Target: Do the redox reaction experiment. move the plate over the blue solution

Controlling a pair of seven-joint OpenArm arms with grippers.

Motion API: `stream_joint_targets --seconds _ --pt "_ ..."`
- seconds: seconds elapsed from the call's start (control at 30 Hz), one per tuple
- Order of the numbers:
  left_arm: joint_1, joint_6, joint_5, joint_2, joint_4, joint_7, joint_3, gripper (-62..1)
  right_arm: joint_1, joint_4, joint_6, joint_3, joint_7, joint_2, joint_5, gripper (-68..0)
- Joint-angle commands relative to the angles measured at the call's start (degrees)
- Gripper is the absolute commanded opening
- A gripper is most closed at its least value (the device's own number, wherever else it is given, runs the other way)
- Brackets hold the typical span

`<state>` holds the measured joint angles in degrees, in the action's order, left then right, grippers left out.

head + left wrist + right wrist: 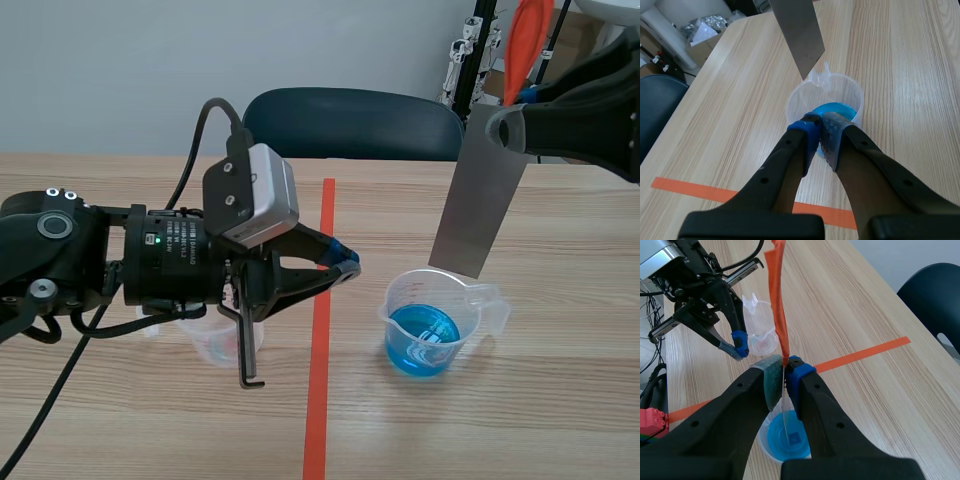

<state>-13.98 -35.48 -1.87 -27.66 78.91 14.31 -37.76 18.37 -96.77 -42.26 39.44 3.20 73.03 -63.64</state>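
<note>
Pale wood-grain table (560, 400) fills our view, with a dark blue padded chair (350, 125) behind its far edge. From the left comes the left gripper (345, 265), lying low over the table. Its fingers are pressed together at the tips with nothing between them, and they point toward the beaker. Under that arm we see a small clear plastic cup (215, 345) with a faint pink tint at its bottom. Just right of it, an orange-red tape line (320, 350) runs away from us along the table. Beyond the line stands a clear plastic beaker with a spout (440, 325), holding a shallow pool of blue solution (422, 340). A flat grey metal plate (480, 200) hangs tilted above the beaker. Its lower end is at the rim on the handle side, clear of the liquid; we cannot tell whether it touches the rim. At the plate's upper end the right gripper (510, 130) pinches it between its pads.
</note>
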Motion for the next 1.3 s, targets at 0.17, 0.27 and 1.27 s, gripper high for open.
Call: stream_joint_targets --seconds 0.17,0.27,1.27 --pt "-0.83 1.42 0.83 2.23 -3.63 0.61 0.37 -56.9 1.11 -0.68 -0.46 -0.87 1.18 0.72 -1.01 -66.9" --pt "-0.98 1.31 0.85 2.97 -5.29 0.09 0.37 -56.9 1.09 -0.68 -0.46 -0.87 1.18 0.72 -1.01 -66.9" --pt "-2.1 1.2 0.85 3.17 -6.01 -0.46 0.37 -56.9 1.09 -0.68 -0.46 -0.87 1.05 0.61 -1.03 -66.9"
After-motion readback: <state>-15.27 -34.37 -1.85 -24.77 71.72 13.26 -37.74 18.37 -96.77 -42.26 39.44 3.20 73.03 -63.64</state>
